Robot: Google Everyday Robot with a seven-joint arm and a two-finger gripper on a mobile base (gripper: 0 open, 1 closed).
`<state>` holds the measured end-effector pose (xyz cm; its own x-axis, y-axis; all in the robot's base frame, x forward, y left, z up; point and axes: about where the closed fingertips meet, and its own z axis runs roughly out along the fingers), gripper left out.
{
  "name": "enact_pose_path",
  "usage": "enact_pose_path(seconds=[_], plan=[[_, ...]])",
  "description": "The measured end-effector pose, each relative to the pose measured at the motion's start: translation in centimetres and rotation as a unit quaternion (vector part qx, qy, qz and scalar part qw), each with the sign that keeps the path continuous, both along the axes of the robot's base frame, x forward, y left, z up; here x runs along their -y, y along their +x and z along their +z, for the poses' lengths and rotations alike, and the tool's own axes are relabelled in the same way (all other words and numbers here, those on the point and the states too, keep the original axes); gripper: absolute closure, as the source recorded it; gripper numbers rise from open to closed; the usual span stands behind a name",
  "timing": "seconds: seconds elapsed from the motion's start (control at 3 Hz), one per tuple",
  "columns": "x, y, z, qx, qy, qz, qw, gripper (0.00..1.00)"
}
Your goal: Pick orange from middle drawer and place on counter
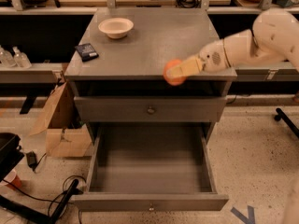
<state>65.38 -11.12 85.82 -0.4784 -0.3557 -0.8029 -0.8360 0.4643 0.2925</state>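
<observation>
My gripper [175, 73] reaches in from the right and is shut on the orange [171, 75], a small round fruit. It holds the orange at the front edge of the counter [149, 45], level with the dark grey top. The middle drawer [150, 167] is pulled fully open below, and its inside shows nothing in it. The white arm [252, 43] stretches off to the upper right.
A cream bowl [116, 27] stands at the counter's back left. A small dark flat object [87, 51] lies near the left edge. A closed drawer front with a knob [150, 109] sits above the open drawer. A cardboard box [63, 129] and cables lie on the floor at left.
</observation>
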Motion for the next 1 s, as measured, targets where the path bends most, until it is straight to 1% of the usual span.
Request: enact_pose_path(seconds=[0.33,0.67,1.0], plan=[[-1.0,4.9,2.6,0.000,-0.029,-0.020,0.9994,1.00],[-1.0,9.7,6.8,0.053,-0.052,-0.058,0.9955,1.00],[-0.7,13.2,9.1,0.097,-0.080,-0.092,0.9878,1.00]])
